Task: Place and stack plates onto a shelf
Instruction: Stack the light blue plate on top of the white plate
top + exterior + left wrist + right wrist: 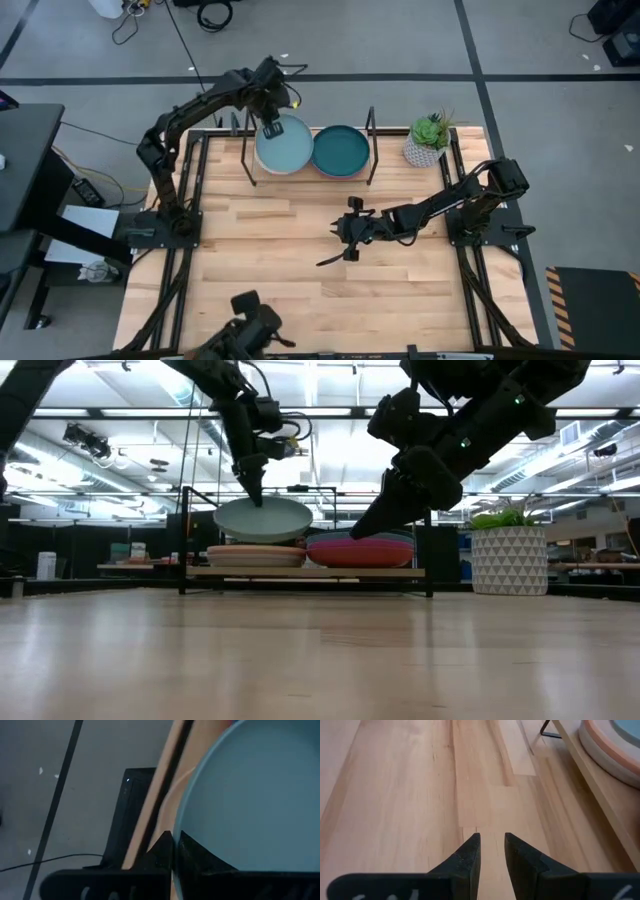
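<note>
Left end effector (271,128) pinches the light teal plate (283,146) by its rim above the shelf's (372,146) left stack. Right end effector (350,232) hangs over the bench (270,260), fingers slightly parted, empty. No legible writing.

You have the shelf (310,180) at the far edge of the counter (280,260), with two stacks of plates side by side on it. The left claw (271,127) is over the left stack (255,556), gripping the rim of a tilted plate (284,146) held just above that stack. The right stack (362,550) sits touching or just beside the left one. A potted plant (428,140) stands right of the shelf. Your right claw (338,243) hangs in front of the shelf, over mid-counter, apart from both stacks
</note>
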Robot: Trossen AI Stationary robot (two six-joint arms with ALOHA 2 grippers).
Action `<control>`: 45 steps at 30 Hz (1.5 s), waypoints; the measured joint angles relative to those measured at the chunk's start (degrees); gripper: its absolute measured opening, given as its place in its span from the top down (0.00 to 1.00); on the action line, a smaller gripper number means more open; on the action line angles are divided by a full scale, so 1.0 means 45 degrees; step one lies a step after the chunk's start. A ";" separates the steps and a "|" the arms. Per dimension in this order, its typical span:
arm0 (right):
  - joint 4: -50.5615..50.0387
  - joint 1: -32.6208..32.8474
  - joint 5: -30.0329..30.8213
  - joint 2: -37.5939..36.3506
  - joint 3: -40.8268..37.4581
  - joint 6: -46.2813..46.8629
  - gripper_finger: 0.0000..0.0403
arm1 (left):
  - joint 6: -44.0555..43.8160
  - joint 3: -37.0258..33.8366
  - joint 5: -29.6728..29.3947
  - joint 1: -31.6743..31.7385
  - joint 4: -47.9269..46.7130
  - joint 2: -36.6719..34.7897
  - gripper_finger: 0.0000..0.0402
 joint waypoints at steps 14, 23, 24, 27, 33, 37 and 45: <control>-0.0019 0.0061 -0.0003 0.0000 0.0000 0.0867 0.77 | 0.2048 0.0094 0.0411 0.0399 -0.0111 0.1002 0.95; -0.0301 0.0150 0.0077 0.0000 0.0000 0.1272 0.77 | 0.2040 0.0094 0.0400 0.0227 0.0262 0.1001 0.69; -0.0299 0.0178 0.0166 0.0000 0.0000 0.1240 0.77 | 0.2040 0.0094 0.0386 0.0204 0.0253 0.1001 0.67; -0.0490 0.0199 0.0332 0.0000 0.0000 0.1167 0.77 | 0.1598 0.0094 0.0623 0.0011 0.0165 0.0997 0.61; -0.1327 0.0190 0.1260 0.0000 0.0000 0.1103 0.77 | 0.1067 0.0079 0.1712 -0.1221 -0.0126 0.1094 0.62; -0.1355 0.0216 0.1564 0.0000 0.0000 0.0889 0.77 | 0.0450 0.0074 0.1291 -0.1856 0.0797 0.1601 0.64; -0.2149 0.0636 0.2016 0.0000 0.0000 0.1156 0.77 | -0.0412 0.0055 -0.0923 -0.1293 0.1717 0.2742 0.65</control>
